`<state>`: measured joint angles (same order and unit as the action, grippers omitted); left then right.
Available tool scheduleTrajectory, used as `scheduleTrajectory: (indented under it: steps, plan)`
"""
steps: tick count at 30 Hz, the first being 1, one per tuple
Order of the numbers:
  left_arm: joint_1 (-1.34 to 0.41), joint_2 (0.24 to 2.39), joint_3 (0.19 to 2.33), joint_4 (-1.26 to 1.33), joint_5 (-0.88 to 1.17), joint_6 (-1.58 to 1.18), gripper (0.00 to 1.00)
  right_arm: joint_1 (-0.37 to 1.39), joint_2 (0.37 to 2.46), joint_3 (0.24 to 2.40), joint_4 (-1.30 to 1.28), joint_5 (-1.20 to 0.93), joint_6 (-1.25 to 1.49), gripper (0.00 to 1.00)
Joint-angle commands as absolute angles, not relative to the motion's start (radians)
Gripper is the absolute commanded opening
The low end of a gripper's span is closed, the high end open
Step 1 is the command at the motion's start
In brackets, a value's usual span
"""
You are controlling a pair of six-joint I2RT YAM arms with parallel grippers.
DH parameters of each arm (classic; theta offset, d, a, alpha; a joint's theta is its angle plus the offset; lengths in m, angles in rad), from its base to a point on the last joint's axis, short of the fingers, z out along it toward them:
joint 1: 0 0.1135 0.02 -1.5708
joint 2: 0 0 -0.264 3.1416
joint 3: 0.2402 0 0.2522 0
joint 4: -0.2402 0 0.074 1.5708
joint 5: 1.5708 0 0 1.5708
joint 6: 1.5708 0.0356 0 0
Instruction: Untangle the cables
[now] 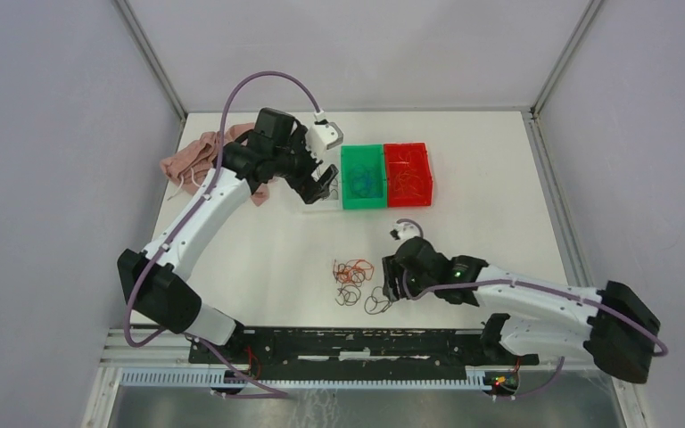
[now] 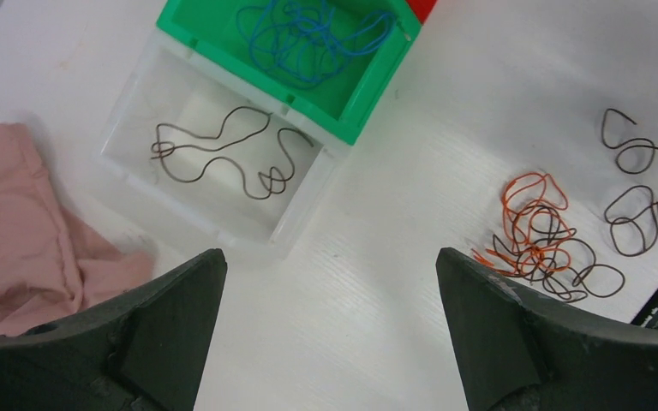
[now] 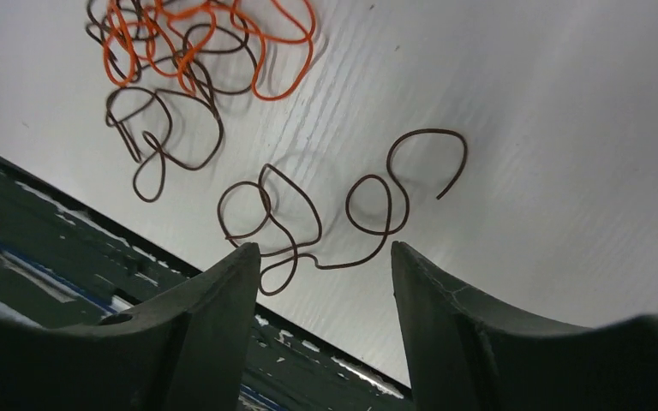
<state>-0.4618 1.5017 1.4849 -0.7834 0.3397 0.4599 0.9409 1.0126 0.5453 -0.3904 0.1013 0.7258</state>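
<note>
From above, the left pincer [image 1: 319, 185] hangs near the green bin [image 1: 363, 204], spread wide and holding nothing. Its own camera shows more: a brown wire [image 2: 223, 154] lies in the clear bin [image 2: 184, 103], and blue wires [image 2: 308, 43] lie in the green one. The right pincer [image 3: 323, 257] is spread too. It hangs low over a loose brown wire [image 3: 349, 205] on the worktop [image 3: 548, 128], beside the orange and brown tangle [image 3: 188, 43].
</note>
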Motion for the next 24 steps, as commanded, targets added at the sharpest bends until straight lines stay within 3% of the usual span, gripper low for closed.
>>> scheduleTrajectory:
  steps: [1,8,17,24]
  plan:
    - [-0.436,1.444,1.488,-0.763,0.236,0.386,0.99,1.073,1.188,0.668,-0.485,0.252,0.706,0.63]
    - [-0.345,1.438,1.512,-0.820,0.215,0.396,0.99,1.131,1.330,0.681,-0.417,0.313,0.725,0.50]
    - [-0.261,1.404,1.474,-0.807,0.216,0.428,0.99,1.127,1.263,0.693,-0.460,0.429,0.719,0.02]
    - [-0.248,1.396,1.456,-0.804,0.228,0.408,0.99,1.050,1.008,0.770,-0.596,0.483,0.656,0.00]
